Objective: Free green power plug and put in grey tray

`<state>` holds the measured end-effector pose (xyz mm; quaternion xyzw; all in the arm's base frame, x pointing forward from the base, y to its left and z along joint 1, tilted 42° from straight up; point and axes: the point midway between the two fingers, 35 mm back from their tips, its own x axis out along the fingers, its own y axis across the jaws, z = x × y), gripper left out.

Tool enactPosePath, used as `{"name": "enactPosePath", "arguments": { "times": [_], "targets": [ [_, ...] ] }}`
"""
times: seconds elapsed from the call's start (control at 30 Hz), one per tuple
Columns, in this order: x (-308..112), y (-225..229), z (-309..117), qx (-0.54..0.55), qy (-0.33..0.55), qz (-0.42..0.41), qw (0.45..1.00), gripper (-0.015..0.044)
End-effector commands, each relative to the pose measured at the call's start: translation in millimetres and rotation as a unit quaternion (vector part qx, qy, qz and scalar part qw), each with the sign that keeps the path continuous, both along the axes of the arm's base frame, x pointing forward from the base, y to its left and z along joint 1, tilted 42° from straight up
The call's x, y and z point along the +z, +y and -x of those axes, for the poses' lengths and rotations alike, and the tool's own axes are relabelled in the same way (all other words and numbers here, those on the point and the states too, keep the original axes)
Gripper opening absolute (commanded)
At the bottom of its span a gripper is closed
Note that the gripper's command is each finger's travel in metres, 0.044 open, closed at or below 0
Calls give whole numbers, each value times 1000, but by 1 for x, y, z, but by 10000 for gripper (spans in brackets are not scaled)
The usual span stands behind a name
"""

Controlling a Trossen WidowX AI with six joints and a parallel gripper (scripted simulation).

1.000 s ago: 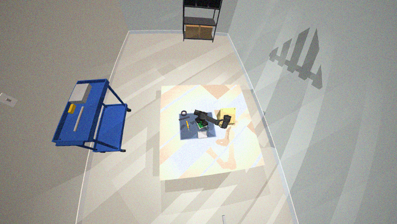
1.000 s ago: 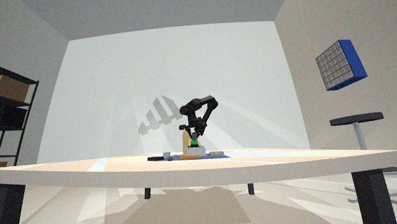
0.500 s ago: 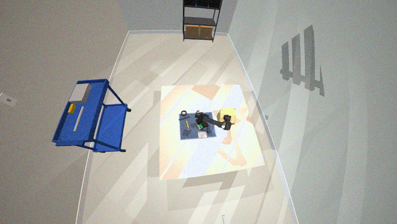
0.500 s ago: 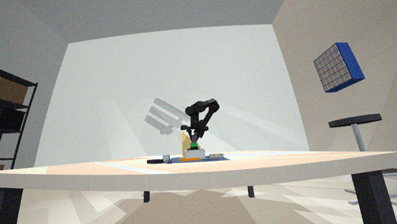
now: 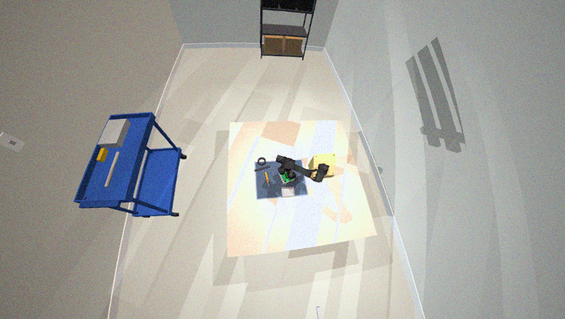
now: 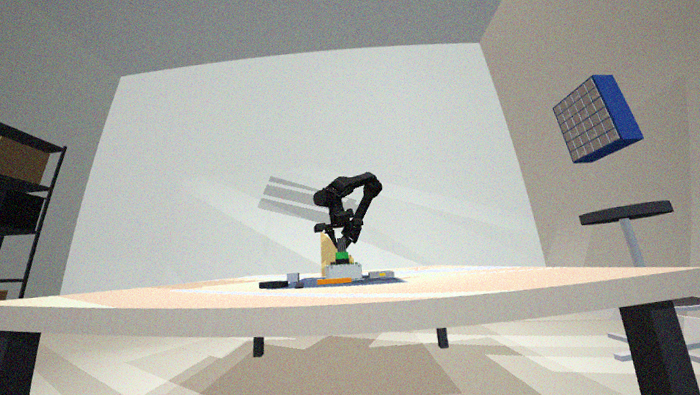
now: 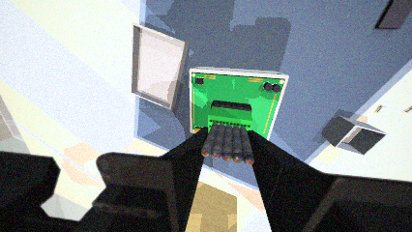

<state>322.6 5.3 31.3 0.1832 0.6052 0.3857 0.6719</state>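
The cart [image 5: 143, 162] looks like painted metal, and the mat [image 5: 262, 193] [image 7: 314, 29] looks matt.

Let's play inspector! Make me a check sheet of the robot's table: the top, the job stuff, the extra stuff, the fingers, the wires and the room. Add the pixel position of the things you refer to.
Surface: pale table top [image 5: 253, 226] [image 6: 473, 287] with a dark blue mat [image 5: 263, 193] [image 7: 208, 43]; light patches on both.
Job's things: green power plug [image 7: 229, 117] at the green circuit board [image 7: 232, 89]; whether it is loose, cannot tell. Grey tray [image 5: 288, 192] [image 7: 157, 65], no plug inside.
Clutter: orange stick-like thing [image 5: 267, 178] [image 6: 334, 281], black ring [image 5: 258, 162], dark flat bar [image 5: 261, 169].
Grippers: black fingers, shut on the plug.
Cables: short dark wires [image 7: 227, 142] on the plug; loose cables, nothing seen.
Surroundings: blue metal cart [image 5: 142, 160], black-framed shelf [image 5: 261, 32].
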Motion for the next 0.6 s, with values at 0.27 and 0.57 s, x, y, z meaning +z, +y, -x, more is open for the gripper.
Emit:
{"name": "enactPosePath", "arguments": {
  "times": [0.27,0.57],
  "targets": [
    [20,-5,4,-35,-18,91,995,0],
    [19,-8,3,-33,-16,81,996,0]
  ]
}}
